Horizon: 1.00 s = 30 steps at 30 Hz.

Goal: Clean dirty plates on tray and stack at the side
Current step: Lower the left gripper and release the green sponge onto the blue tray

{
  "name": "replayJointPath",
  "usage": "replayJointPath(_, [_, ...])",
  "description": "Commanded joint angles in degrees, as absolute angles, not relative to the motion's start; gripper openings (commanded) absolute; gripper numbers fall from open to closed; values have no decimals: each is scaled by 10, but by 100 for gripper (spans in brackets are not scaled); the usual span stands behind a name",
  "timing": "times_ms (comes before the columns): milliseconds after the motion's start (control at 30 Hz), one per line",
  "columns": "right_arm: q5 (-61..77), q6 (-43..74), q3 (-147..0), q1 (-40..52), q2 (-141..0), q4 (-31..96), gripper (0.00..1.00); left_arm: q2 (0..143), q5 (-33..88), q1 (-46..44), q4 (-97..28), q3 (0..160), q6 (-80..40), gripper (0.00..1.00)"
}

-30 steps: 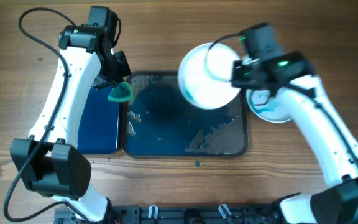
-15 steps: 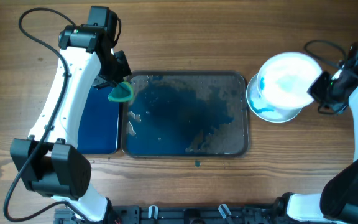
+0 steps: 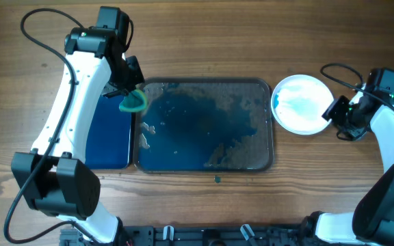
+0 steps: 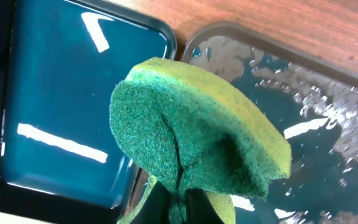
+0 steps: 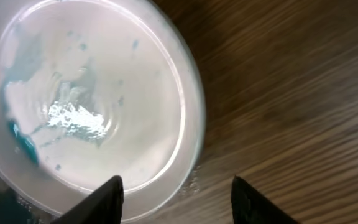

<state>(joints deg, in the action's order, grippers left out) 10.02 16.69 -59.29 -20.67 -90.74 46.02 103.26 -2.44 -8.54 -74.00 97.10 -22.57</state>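
The dark wet tray (image 3: 260, 158) lies mid-table with no plate on it. To its right, a white plate (image 3: 301, 104) with blue smears lies on the wood, and a second rim seems to show beneath it. My right gripper (image 3: 337, 113) hovers open at that plate's right edge. In the right wrist view the plate (image 5: 92, 106) fills the left side, and the right gripper (image 5: 179, 193) straddles its rim, holding nothing. My left gripper (image 3: 130, 94) hangs over the tray's left edge, shut on a green sponge (image 3: 133, 102). The folded sponge (image 4: 197, 137) hides only the tips of the left gripper (image 4: 179, 196).
A smaller glossy blue tray (image 3: 111, 137) lies against the large tray's left side, partly under my left arm, and also shows in the left wrist view (image 4: 73, 93). Streaks and drops of water cover the large tray (image 4: 328, 124). Bare wood surrounds both.
My right arm swung the plate from above the tray to the table on the right, set it down and opened. The left arm and sponge have not moved.
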Motion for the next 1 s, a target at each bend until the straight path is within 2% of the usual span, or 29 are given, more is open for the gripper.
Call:
replayJointPath(0, [179,94,-667,-179,-896,497,61,1023,-25,-73,-767,981,-157,4])
replayJointPath(100, [183,76,-714,-138,-896,532,64,1023,-66,-43,-785,977,-138,4])
replayJointPath(233, [183,76,-718,-101,-896,538,67,1025,-65,9,-756,925,-52,4])
replayJointPath(467, [182,76,-718,-83,-896,543,67,1037,-43,48,-564,763,-17,4])
replayJointPath(500, [181,76,-718,-83,-896,544,67,1039,-41,48,-540,744,-17,7])
replayJointPath(633, [181,75,-718,-83,-896,545,67,1043,-41,47,-493,695,-18,48])
replayJointPath(800, [181,75,-718,-83,-896,550,67,1042,-34,47,-491,701,-18,61])
replayJointPath(967, [181,75,-718,-82,-892,551,66,1010,13,47,-542,770,-18,66])
